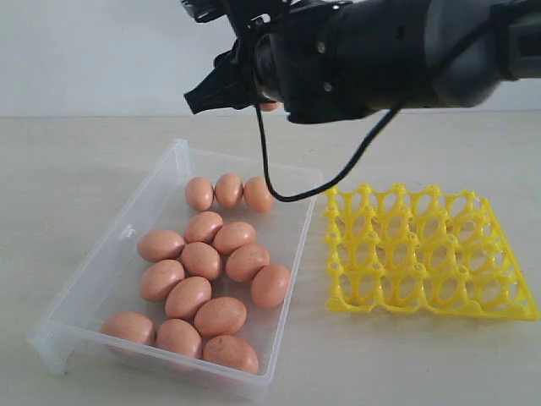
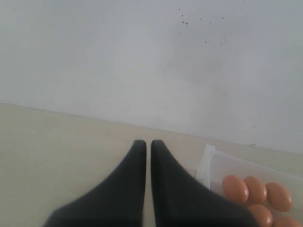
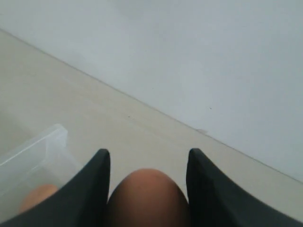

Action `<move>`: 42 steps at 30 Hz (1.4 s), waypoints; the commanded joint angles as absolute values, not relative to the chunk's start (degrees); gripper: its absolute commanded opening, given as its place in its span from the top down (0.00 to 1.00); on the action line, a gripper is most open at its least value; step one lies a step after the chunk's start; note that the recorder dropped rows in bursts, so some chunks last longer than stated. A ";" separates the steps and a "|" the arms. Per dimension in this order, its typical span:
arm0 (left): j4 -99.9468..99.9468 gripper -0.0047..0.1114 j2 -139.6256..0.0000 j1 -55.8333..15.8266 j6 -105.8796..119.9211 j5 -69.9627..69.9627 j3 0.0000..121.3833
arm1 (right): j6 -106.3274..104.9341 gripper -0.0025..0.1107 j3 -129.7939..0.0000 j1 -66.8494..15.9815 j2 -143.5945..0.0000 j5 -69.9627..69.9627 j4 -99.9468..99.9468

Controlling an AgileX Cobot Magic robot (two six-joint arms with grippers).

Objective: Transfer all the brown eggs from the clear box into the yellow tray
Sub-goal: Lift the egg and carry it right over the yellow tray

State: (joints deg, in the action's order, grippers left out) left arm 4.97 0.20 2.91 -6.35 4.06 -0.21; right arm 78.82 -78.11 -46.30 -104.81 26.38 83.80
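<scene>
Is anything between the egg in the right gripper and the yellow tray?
Nothing visible. The right gripper holds the egg above the clear box, higher than its wall, and the yellow tray has all its cups empty. Only the arm's own cable dangles nearby.

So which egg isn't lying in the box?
The egg clamped in the right gripper, held up in the air. All the other eggs lie on the floor of the box.

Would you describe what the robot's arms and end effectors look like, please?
The right arm is a bulky black and dark grey housing with a black cable looping below it. The left end effector and right end effector have smooth black tapering fingers.
</scene>
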 commanded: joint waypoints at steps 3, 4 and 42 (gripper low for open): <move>5.00 0.93 0.00 2.69 -6.42 3.95 0.00 | 102.26 0.98 -65.74 -46.30 -96.07 33.56 99.95; 5.00 0.93 0.00 2.69 -6.42 3.95 0.00 | 103.54 0.98 -64.46 -46.20 -95.17 34.71 99.95; 5.00 0.93 0.00 2.69 -6.42 3.95 0.00 | 25.24 0.98 -53.35 -46.18 -91.90 40.79 40.64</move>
